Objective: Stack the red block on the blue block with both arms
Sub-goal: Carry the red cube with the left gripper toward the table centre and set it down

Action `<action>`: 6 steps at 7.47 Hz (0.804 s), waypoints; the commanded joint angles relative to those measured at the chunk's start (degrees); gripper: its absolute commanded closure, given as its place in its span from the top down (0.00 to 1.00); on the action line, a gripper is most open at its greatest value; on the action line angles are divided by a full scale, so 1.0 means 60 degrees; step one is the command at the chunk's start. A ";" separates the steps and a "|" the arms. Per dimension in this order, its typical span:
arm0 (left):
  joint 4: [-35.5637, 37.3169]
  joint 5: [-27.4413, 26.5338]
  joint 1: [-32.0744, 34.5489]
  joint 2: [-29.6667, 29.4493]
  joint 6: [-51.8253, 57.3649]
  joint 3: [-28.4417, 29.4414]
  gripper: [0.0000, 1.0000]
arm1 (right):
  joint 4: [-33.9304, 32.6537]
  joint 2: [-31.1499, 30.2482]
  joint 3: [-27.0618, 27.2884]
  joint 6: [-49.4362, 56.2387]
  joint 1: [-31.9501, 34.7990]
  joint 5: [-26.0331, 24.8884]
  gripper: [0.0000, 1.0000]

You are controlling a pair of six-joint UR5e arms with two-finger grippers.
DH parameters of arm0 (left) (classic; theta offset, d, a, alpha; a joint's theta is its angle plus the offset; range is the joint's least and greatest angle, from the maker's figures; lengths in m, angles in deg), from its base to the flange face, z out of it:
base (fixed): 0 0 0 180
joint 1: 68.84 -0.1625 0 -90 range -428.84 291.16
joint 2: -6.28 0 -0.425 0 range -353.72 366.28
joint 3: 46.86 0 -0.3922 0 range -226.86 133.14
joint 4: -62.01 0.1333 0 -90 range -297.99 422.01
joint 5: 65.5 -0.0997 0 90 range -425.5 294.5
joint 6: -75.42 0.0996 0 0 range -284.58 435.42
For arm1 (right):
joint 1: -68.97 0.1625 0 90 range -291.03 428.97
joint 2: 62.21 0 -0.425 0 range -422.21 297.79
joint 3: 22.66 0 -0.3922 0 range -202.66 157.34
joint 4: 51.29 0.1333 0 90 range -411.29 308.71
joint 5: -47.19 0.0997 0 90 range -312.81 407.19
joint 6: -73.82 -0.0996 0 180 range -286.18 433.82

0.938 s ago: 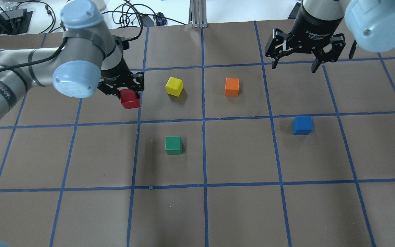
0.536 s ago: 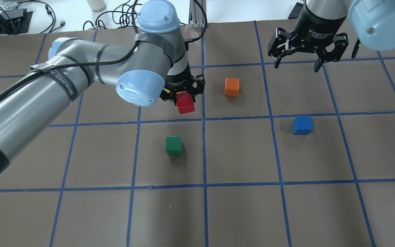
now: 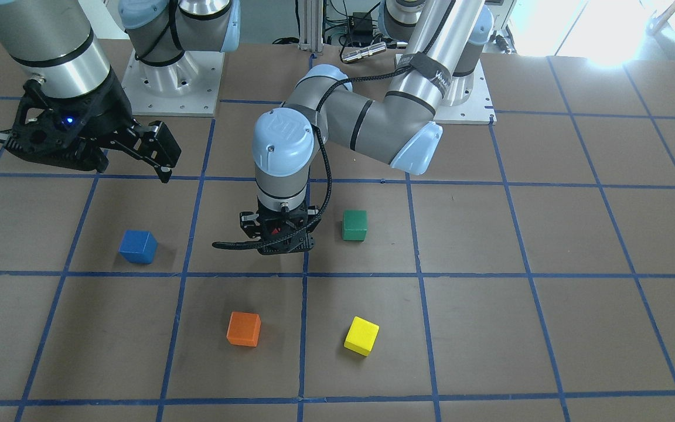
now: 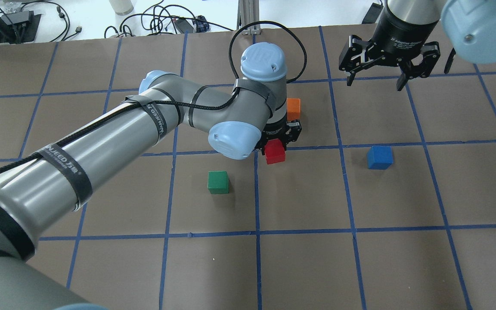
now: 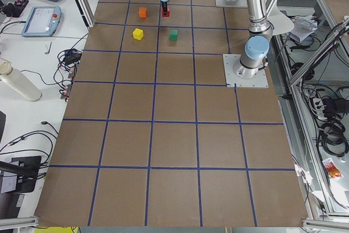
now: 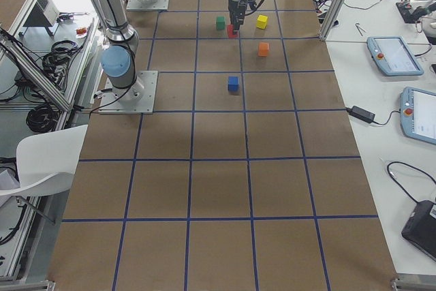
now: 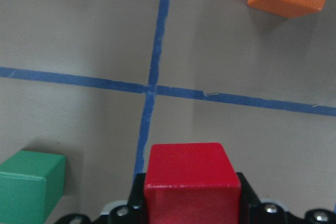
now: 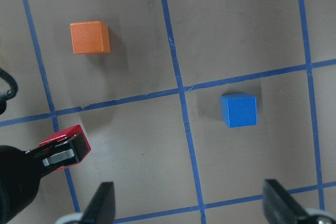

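While the left gripper [image 4: 279, 145] pinches the red block [image 4: 275, 152] beside the central tape crossing [image 4: 256, 150], the blue block [image 4: 379, 157] sits on the table [image 4: 403, 267], well apart. Right gripper [image 4: 375, 82] hangs spread, empty. Step: transport. Next, probably: set-down on the table beside the crossing, then release.

"UR" on left arm joint cap [image 4: 263, 60]
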 commanded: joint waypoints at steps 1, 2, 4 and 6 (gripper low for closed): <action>0.0140 -0.0099 0.0255 -0.0467 -0.0054 -0.0139 0.59 | -0.0003 -0.0020 0.0011 0.0004 -0.0007 -0.0007 1.00; 0.0154 -0.0100 0.0329 -0.0556 -0.0214 -0.0039 0.80 | -0.0003 -0.0006 -0.0003 0.0004 -0.0022 -0.0007 1.00; 0.0096 -0.0115 0.0315 -0.0266 -0.0041 0.0006 1.00 | 0.0011 -0.0006 -0.0003 0.0004 -0.0022 -0.0065 1.00; -0.0122 -0.0550 -0.0296 0.0348 0.0468 -0.0009 1.00 | -0.0003 -0.0035 0.0040 -0.0011 0.0051 -0.0227 1.00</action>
